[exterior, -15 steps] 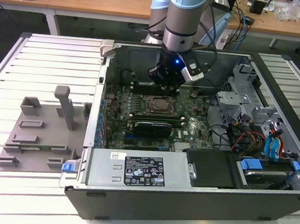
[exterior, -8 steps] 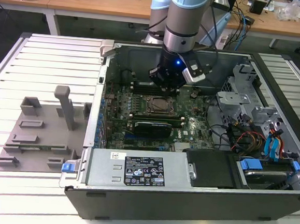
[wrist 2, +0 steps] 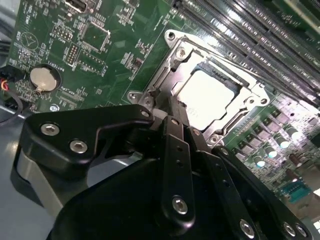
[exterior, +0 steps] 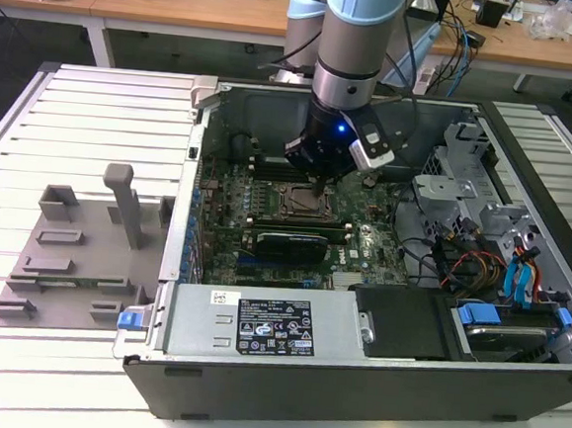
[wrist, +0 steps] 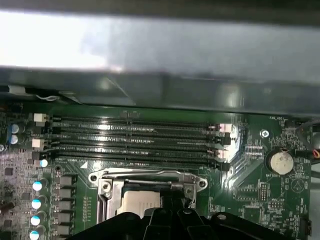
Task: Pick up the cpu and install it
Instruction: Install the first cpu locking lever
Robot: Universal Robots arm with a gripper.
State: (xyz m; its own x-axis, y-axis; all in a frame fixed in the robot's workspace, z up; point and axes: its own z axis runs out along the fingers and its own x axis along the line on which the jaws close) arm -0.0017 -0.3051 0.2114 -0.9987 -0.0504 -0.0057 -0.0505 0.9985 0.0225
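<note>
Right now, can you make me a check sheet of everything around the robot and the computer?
Surface: slatted metal table, pale, carrying everything.
Job's things: cpu lies flat inside the socket frame on the green motherboard.
Clutter: grey fixture plate with upright posts, beside the open computer case, on the exterior view's left.
Grippers: gripper hangs over the socket; shut, holding nothing.
Cables: coloured wire bundles inside the case.
Surroundings: wooden desks behind.

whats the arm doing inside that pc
A robot arm's gripper is down inside the open computer case, right over the motherboard's socket frame. The cpu, pale and square, lies within that frame, seen in both wrist views. The grey fixture plate sits outside the case, on the exterior view's left.
</note>
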